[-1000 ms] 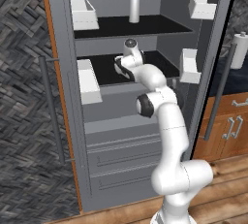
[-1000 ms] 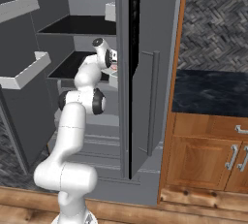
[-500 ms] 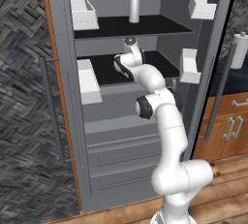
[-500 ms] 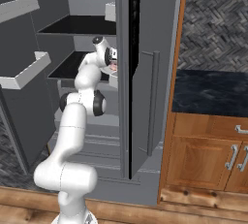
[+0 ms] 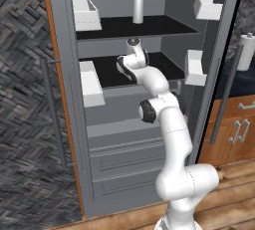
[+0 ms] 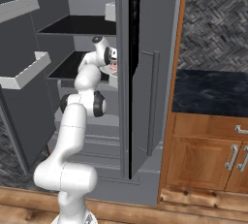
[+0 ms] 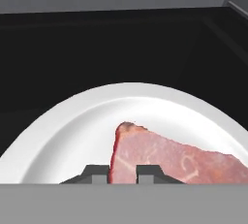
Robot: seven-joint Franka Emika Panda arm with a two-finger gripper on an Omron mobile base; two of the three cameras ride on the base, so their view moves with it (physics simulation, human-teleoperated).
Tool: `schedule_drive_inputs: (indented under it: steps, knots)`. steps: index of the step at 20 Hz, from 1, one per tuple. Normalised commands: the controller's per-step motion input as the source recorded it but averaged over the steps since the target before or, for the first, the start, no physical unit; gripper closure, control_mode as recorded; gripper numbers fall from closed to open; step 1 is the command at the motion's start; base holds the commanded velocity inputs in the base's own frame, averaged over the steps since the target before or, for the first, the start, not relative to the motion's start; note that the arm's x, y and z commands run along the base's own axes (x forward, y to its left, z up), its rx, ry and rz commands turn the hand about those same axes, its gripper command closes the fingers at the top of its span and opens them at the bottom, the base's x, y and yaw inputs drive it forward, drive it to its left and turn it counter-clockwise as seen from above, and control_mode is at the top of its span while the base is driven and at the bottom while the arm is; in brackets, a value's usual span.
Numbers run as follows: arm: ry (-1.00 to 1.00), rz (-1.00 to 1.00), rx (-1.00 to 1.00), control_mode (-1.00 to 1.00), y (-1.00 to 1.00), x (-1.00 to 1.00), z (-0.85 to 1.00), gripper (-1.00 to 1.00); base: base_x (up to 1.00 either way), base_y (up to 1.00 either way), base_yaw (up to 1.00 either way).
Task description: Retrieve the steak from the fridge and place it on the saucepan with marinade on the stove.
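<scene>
Down goes the arm a touch deeper into the fridge (image 5: 64, 99) since a second ago, and the tool (image 7: 123, 173) has snapped in from wide apart to pinch the steak (image 7: 169, 157) by its near edge. Steak lies on the white plate (image 7: 72, 136), on the black middle shelf (image 5: 112, 72).

Arm outstretched forward, tool (image 7: 123, 173) pinched nearly closed.

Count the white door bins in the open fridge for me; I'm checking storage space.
4 in the left base view: upper left, lower left, upper right, lower right. Others may be hidden.
</scene>
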Motion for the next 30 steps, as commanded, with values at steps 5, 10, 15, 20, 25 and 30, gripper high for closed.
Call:
schedule_drive_inputs:
  steps: [5,10,15,20,25,30]
  knots:
    - [0.00,0.00,-0.02,-1.00,0.00,0.02,-0.17,-1.00,0.00,0.00,0.00]
    - [-0.01,0.00,0.00,-1.00,0.00,0.01,-0.03,-1.00,0.00,0.00,0.00]
    - [-0.01,0.01,0.00,-1.00,-0.05,0.00,-0.02,-1.00,0.00,0.00,0.00]
    - [0.00,0.01,0.00,-1.00,-0.08,0.00,-0.10,-1.00,0.00,0.00,0.00]
    - [0.00,0.00,-0.02,-1.00,-0.04,0.00,-0.17,-1.00,0.00,0.00,0.00]
    - [0.00,0.00,-0.04,-1.00,-0.01,0.00,-0.27,-1.00,0.00,0.00,0.00]
